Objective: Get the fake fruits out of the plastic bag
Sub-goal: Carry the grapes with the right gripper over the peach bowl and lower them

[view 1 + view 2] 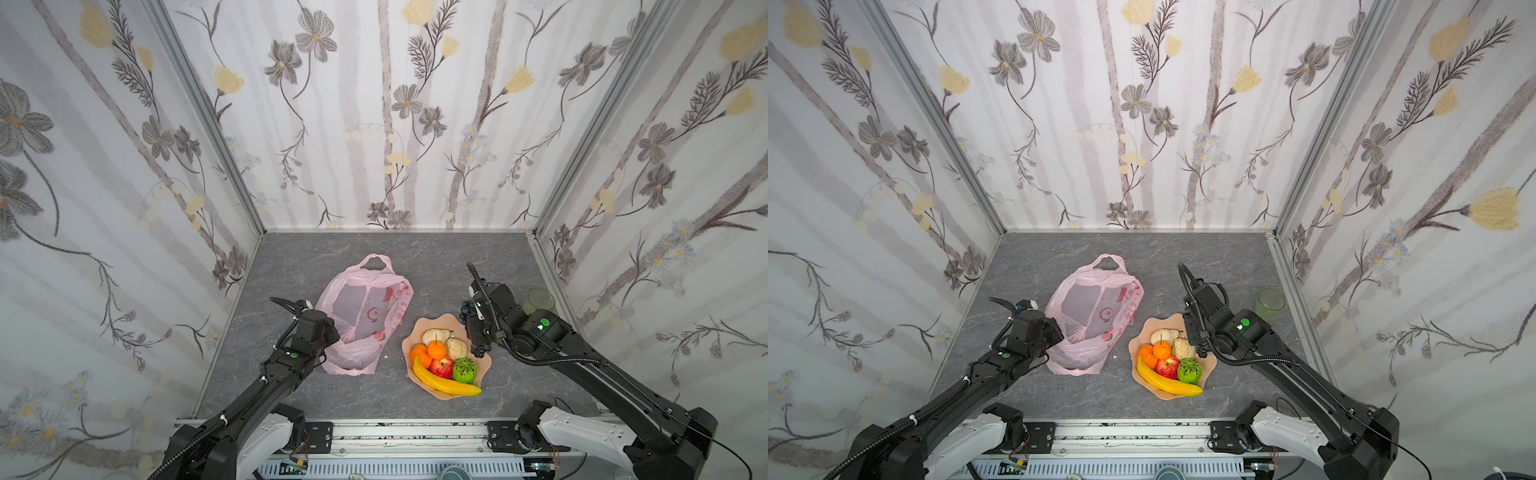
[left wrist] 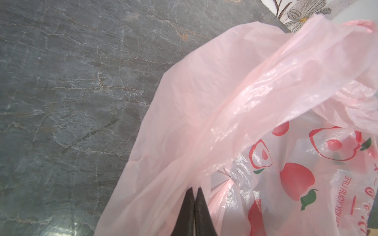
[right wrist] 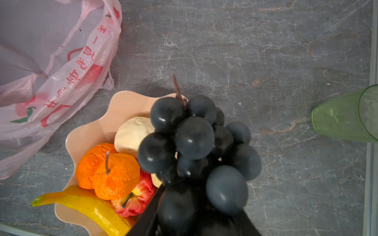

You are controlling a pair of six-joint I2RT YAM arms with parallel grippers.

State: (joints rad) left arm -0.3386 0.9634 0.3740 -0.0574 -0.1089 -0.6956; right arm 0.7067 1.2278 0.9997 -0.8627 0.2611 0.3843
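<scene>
Left wrist view: the left gripper (image 2: 195, 190) pinches the plastic bag (image 2: 204, 102) by its film; the bag seems empty, though folds hide some. Rightward, the right gripper (image 1: 473, 332) clasps the grape bunch (image 3: 194, 139) over the rim of the plate (image 3: 92, 130). Best to ease inward beside the other fake fruits (image 1: 440, 357), then lower before releasing.

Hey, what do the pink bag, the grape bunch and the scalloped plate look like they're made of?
Pink bag: probably thin plastic film; it is translucent and crinkled, with glossy creases.
Grape bunch: likely moulded plastic or rubber; the balls are smooth and dark, with small highlights.
Scalloped plate: seemingly plastic, with a matte, even peach colour; ceramic can't be ruled out.
</scene>
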